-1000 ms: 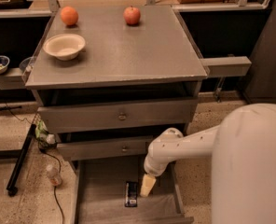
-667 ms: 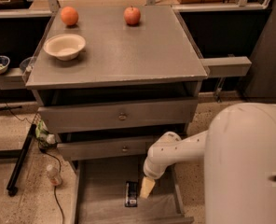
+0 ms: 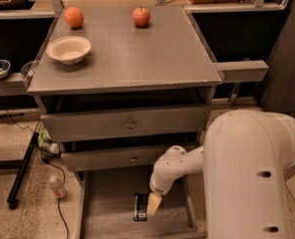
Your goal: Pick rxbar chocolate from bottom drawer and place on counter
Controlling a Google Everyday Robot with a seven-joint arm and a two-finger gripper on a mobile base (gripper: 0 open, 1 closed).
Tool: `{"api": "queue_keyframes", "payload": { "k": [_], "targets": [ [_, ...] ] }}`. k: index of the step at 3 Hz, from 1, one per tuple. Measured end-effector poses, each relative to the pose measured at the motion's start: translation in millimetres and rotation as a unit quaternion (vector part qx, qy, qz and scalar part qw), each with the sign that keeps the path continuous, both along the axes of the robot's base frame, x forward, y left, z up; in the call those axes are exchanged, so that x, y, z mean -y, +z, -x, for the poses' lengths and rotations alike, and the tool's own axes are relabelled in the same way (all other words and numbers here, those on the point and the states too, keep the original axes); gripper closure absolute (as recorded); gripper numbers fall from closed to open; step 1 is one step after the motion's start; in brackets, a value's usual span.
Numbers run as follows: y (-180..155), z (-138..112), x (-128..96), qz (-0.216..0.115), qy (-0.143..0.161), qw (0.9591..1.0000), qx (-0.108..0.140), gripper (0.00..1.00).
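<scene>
Your gripper [image 3: 153, 204] is down inside the bottom drawer [image 3: 110, 198], which stands pulled out below the two upper drawers with their small round knobs. Its pale tip sits at the right-hand edge of the rxbar chocolate [image 3: 139, 207] — touching it or just beside it, you cannot tell which. Nor can you tell from this view whether the claw is open, closed or gripping the bar. The bar lies flat on the drawer's grey liner, lengthwise front to back, roughly midway across the tray and nearer its front edge. The white arm [image 3: 180, 164] reaches in from the right and curves down past the front of the middle drawer [image 3: 112, 158], while the robot's big white body [image 3: 252, 178] fills the lower right. Up on the counter [image 3: 137, 59] you have a cream bowl [image 3: 69, 49] near the left edge, an orange [image 3: 74, 17] at the back left and a red apple [image 3: 141, 16] at the back — all well apart from one another. A small bottle [image 3: 57, 187] sits on the floor left of the cabinet
</scene>
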State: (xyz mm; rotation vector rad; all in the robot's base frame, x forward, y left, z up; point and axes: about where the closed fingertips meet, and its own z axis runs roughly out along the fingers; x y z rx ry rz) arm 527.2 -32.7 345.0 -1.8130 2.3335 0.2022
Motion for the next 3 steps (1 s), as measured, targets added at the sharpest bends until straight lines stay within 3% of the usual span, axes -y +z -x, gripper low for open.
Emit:
{"api": "queue_keyframes", "payload": {
  "k": [2,3],
  "targets": [
    [-19,-3,6,0.021,-0.003,0.9997,0.015,0.00],
    [-46,-15,16,0.011,0.004,0.9997,0.022,0.00]
  ]
}}
